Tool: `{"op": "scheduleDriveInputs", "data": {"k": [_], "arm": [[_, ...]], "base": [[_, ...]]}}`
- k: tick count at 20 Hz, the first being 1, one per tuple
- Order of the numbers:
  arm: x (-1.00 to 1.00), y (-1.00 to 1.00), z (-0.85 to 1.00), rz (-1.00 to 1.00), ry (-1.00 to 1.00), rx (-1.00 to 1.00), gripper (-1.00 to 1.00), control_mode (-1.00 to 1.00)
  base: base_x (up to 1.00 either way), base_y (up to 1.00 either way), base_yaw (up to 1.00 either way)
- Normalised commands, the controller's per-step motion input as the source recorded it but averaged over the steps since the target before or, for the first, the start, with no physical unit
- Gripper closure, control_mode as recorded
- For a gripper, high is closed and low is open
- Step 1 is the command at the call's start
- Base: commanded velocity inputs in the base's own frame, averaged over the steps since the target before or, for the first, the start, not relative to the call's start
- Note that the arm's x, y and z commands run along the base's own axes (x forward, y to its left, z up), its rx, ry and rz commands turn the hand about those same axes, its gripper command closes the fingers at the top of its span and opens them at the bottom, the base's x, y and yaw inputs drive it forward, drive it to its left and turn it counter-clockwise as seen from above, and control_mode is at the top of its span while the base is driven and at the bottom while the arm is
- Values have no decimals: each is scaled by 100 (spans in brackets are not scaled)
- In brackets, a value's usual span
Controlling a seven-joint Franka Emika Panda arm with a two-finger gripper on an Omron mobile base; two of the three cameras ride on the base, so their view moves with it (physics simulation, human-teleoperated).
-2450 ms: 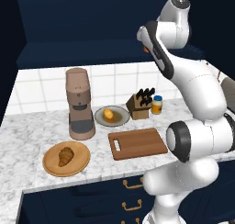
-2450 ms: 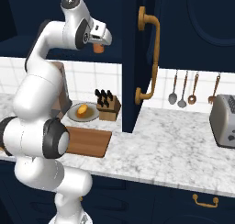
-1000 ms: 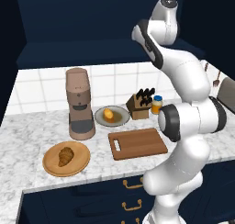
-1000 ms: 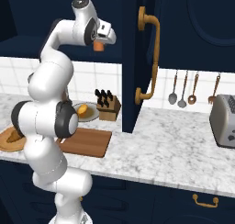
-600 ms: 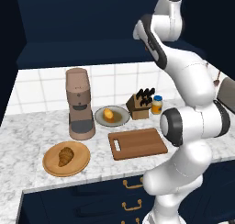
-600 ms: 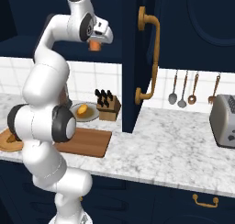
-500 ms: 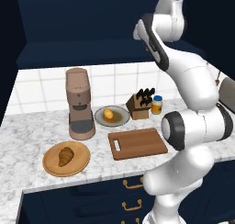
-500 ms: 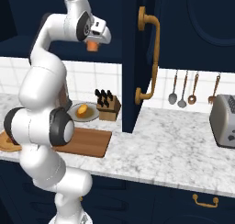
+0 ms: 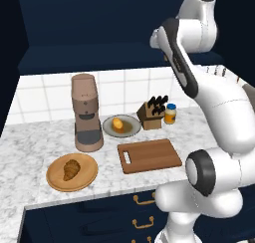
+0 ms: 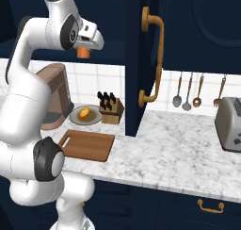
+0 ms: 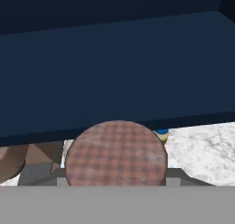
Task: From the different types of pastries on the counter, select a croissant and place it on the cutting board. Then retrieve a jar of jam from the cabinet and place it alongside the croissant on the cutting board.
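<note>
I have the gripper [image 10: 84, 51] up high beside the cabinet [image 10: 188, 26], closed on the jar [image 10: 83, 53]; in the hand view its checked lid [image 11: 115, 154] sits right at the bottom between the fingers, which show on either side of it, and I judge the grip from the jar hanging there with nothing else under it. The jaws look set about as wide as the jar, no more. My worry from here is the long way down: if the grip is shallow or off-centre, a quick swing of the wrist could let the jar slip and fall on the counter [image 9: 30, 147]. The open cabinet door [image 10: 141, 59] stands just to the side of the hand, and a wide turn could knock the jar against it. Well below the gripper lies the board [image 9: 149, 155], bare, with the knife block [image 9: 152, 118] and a small bottle [image 9: 171, 113] just behind it, either of which a low approach could clip. The croissant [image 9: 71, 169] is on the wooden plate [image 9: 55, 180], well off to the far side of the board, not on it, so I judge that step undone. The yellow pastry [image 9: 117, 123] sits on the grey plate [image 9: 130, 131] beside the coffee machine [image 9: 85, 112].
</note>
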Motion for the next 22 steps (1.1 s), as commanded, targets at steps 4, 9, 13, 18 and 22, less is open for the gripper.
{"op": "scheduleDriveInputs", "data": {"k": [4,9,13,18,22], "arm": [[-61,10,3,12,-4,0,100,-100],[-38,25,0,27,0,3,100,-100],[-53,34,0,35,0,0,100,-100],[-61,22,-7,35,0,0,100,-100],[-87,5,-15,32,-3,0,100,-100]], "base": [[0,0,0],[0,0,0],[0,0,0],[0,0,0],[0,0,0]]}}
